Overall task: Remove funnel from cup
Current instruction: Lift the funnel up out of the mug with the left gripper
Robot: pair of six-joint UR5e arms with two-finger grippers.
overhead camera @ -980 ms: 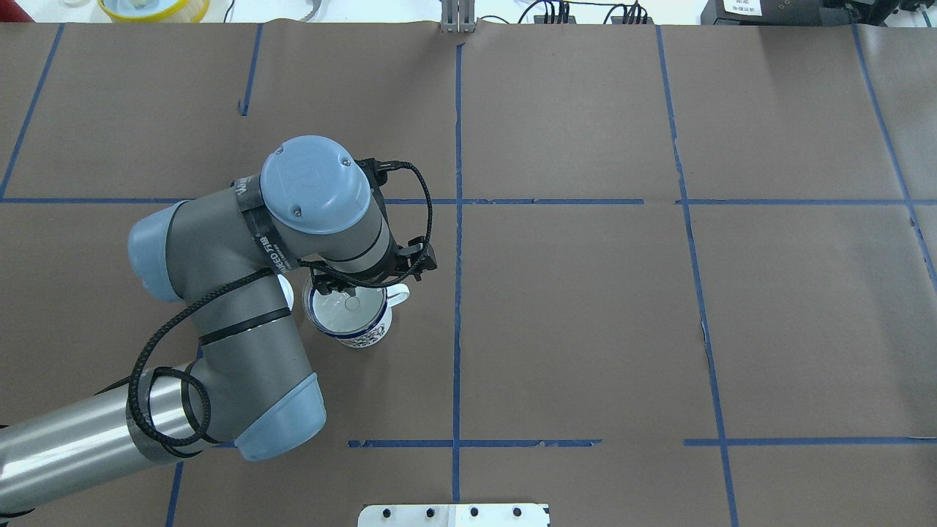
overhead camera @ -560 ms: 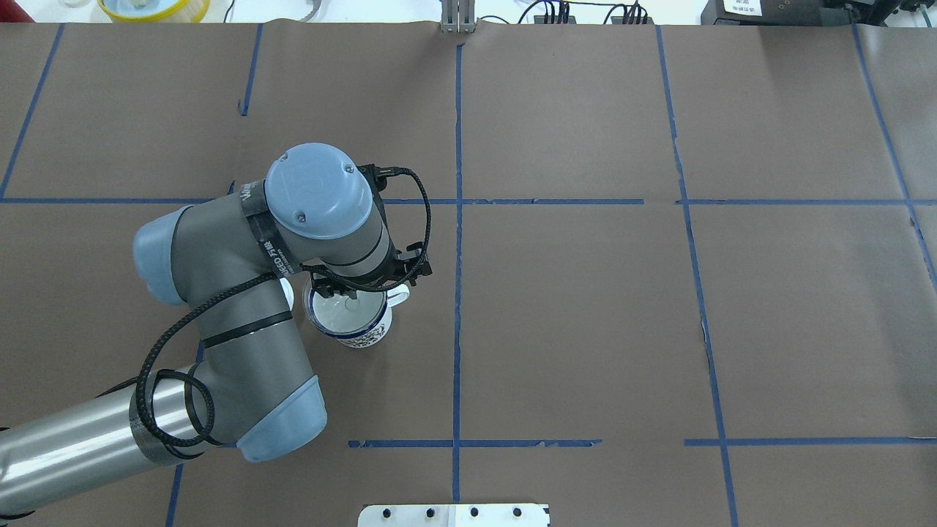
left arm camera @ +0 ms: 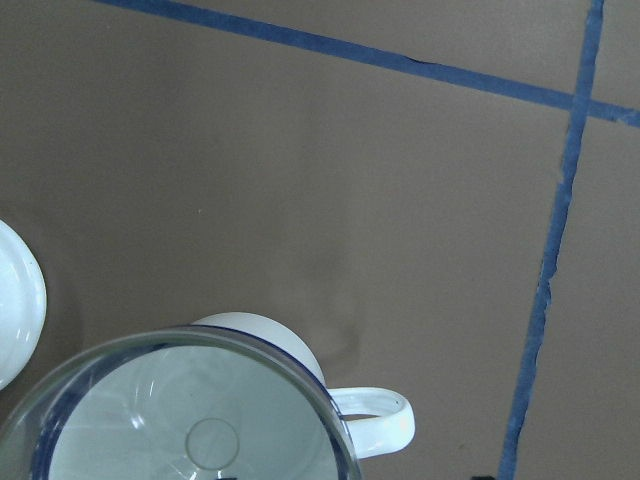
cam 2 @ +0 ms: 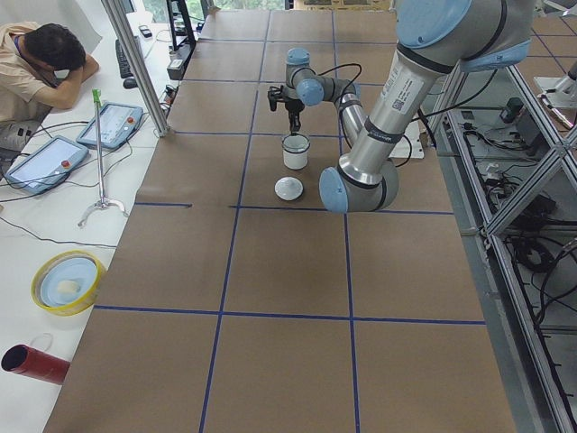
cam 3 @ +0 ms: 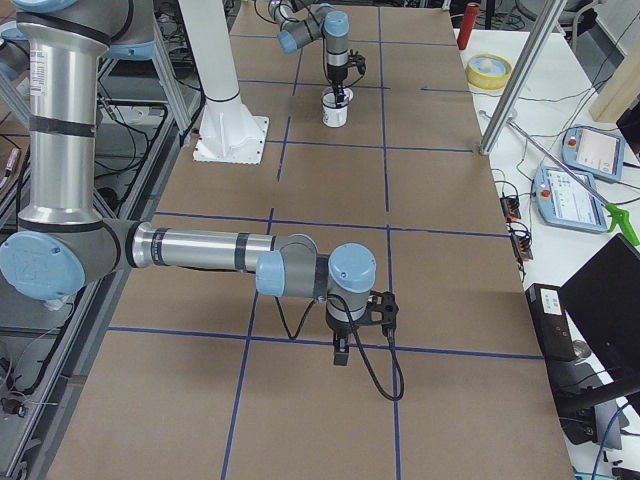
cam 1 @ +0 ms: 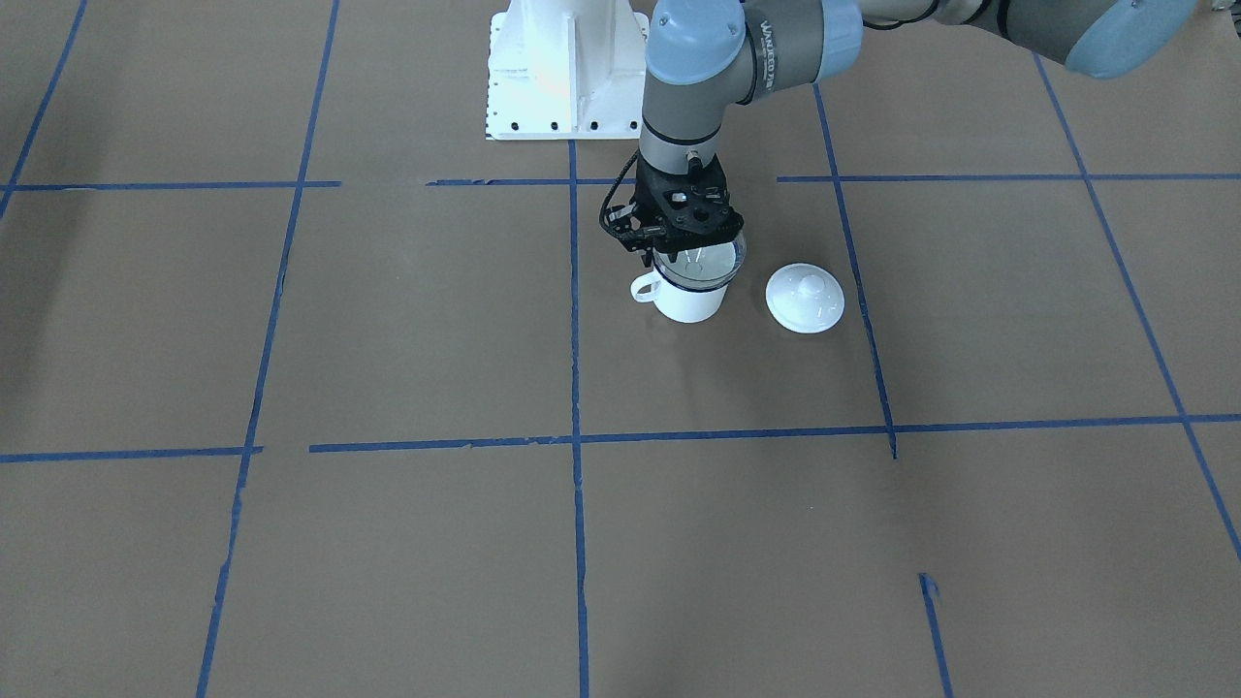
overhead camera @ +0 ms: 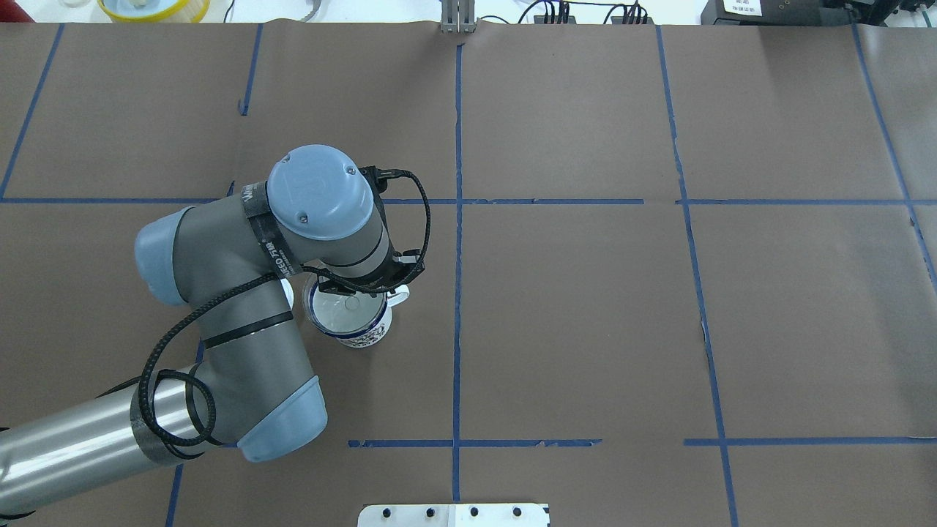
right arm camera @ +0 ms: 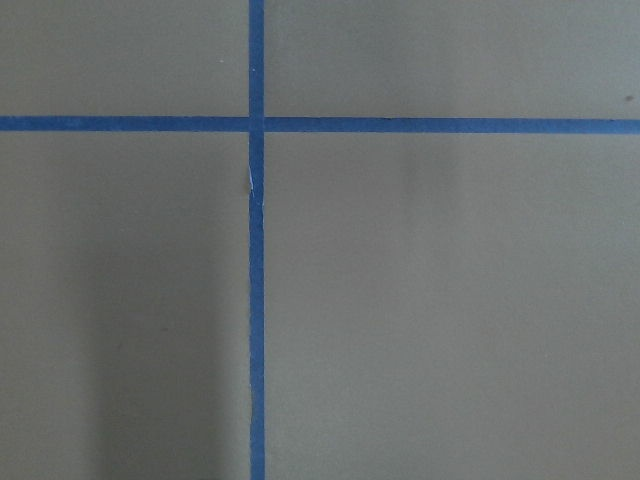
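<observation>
Noticing the left claw (cam 1: 679, 254) lower than a second ago, tucked farther under the left arm (overhead camera: 315, 190) in the overhead view. Finding bare brown tabletop (cam 1: 388, 543) crossed by blue tape lines (cam 1: 578, 543) across the lower half of the front-facing view. Spotting, above centre, the white cup (cam 1: 690, 302) standing upright with its handle toward frame left, and a white domed lid (cam 1: 805, 299) lying just beside it on the right, not touching. Seeing the clear funnel (cam 1: 713, 262) sitting in the cup's mouth. Finding the left claw hanging right at the funnel's far rim, and failing to tell whether spread or pinching. Catching the right claw (cam 3: 341, 352) hanging low over the tabletop in the lower middle of the right-side view, well apart from the cup, its grip wide open.
</observation>
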